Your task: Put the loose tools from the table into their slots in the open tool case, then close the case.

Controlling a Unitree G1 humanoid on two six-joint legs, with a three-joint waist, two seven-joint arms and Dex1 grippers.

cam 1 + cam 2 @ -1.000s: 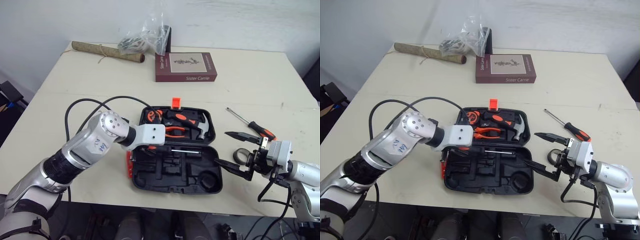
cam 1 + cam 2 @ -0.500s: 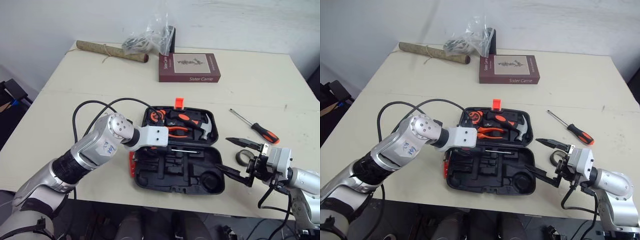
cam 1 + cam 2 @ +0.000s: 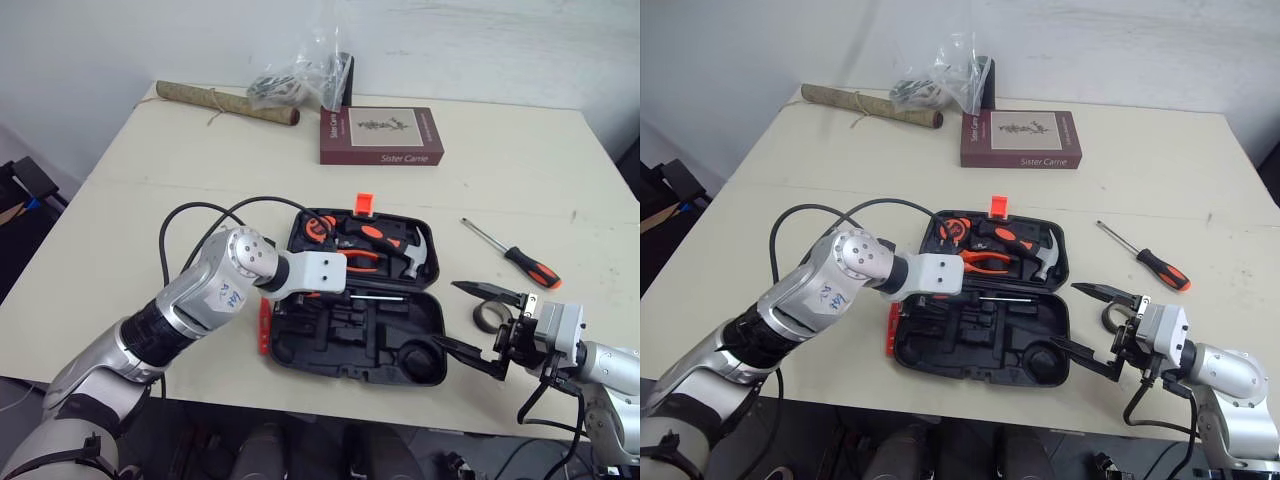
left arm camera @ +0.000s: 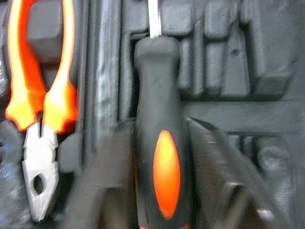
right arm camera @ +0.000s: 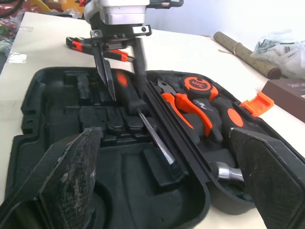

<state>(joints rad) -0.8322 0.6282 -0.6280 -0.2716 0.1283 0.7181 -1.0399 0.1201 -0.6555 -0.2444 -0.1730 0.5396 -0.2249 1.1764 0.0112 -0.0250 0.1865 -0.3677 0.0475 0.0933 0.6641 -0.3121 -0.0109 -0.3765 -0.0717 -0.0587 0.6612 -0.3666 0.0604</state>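
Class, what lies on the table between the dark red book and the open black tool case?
Nothing: in the left eye view, bare cream table separates the dark red book from the open black plastic tool case.

The left arm reaches forward, elbow bent, with the left gripper (image 5: 127,92) pointing down. The right gripper (image 3: 478,322) is low, fingers spread wide.

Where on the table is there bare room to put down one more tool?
Bare table lies between the book and the tool case, and along the table's left edge. Crowded: right of the case, with screwdriver, tape roll and right gripper.
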